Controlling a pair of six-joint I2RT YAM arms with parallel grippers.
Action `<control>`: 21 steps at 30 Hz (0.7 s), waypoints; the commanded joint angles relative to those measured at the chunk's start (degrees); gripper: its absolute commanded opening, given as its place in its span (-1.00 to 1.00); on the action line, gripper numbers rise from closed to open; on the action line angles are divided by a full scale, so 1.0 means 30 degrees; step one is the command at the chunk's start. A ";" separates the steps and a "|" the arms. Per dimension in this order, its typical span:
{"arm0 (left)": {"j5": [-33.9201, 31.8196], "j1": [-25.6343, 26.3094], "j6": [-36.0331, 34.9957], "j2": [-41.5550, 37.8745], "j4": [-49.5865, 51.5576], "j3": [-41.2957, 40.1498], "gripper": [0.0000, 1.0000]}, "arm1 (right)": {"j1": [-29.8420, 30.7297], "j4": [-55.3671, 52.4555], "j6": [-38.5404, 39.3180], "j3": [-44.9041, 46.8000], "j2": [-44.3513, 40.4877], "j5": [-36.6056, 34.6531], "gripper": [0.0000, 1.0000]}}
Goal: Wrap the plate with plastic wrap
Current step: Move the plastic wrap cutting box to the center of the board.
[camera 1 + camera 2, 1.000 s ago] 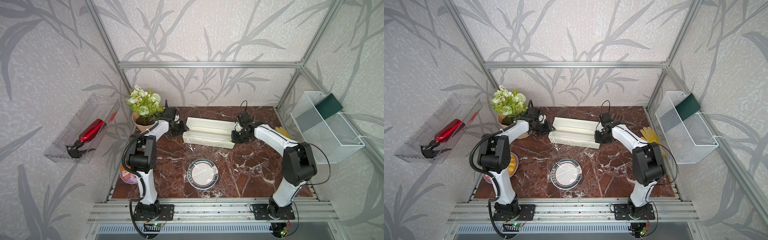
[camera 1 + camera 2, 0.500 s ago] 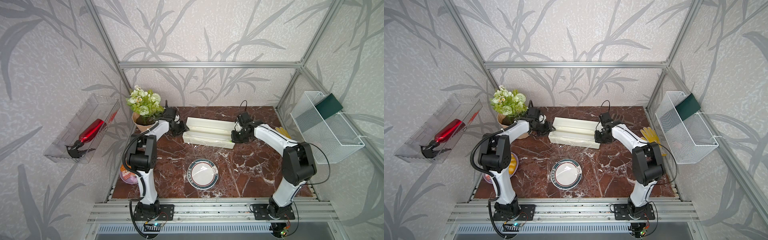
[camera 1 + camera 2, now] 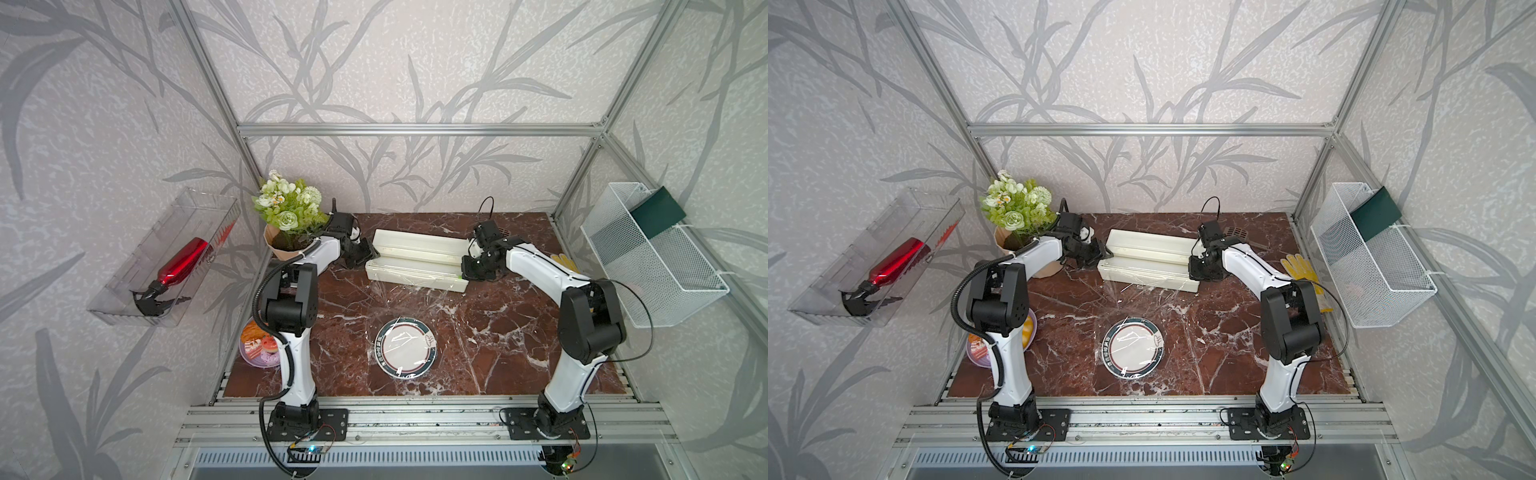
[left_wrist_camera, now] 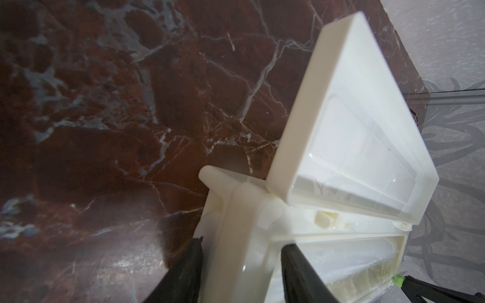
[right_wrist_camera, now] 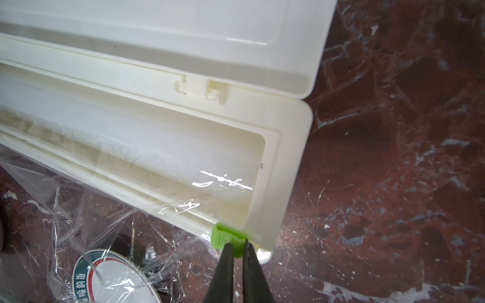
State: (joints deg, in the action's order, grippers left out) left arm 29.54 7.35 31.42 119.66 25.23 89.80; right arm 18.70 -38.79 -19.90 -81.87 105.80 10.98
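Note:
The plate (image 3: 406, 348) (image 3: 1133, 348), white with a dark green rim, lies on the marble near the front middle. The plastic wrap (image 3: 399, 299) (image 5: 78, 210) runs wrinkled from the cream dispenser box (image 3: 415, 259) (image 4: 341, 157) down over the plate (image 5: 115, 278). The box's lid stands open. My left gripper (image 3: 368, 257) (image 4: 240, 262) is shut on the box's left end wall, one finger on each side. My right gripper (image 3: 465, 274) (image 5: 237, 245) is shut on the green slider (image 5: 225, 236) at the box's right end.
A flower pot (image 3: 291, 224) stands at the back left, just behind my left arm. A purple plate with toy food (image 3: 259, 347) sits at the left edge. A yellow glove (image 3: 565, 262) lies at the right edge, and a wire basket (image 3: 648, 257) hangs on the right wall.
Both arms and the box have moved a little toward the back; the plate holds its place. The glints on the film between box and plate have shifted too.

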 commanded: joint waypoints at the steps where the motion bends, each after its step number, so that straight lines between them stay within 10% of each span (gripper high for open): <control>1: 0.0548 0.0097 0.0167 0.0518 0.0056 0.0816 -0.04 | -0.0190 -0.0220 -0.0090 -0.0098 0.1465 -0.0704 -0.79; 21: 0.1393 0.0068 0.0699 0.1306 -0.0594 0.1737 -0.03 | -0.0461 -0.0364 -0.0017 -0.0935 0.2035 -0.0361 -0.79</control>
State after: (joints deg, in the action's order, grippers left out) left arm 30.35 7.05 32.42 122.58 24.77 93.62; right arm 17.54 -38.92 -19.88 -85.45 108.62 11.05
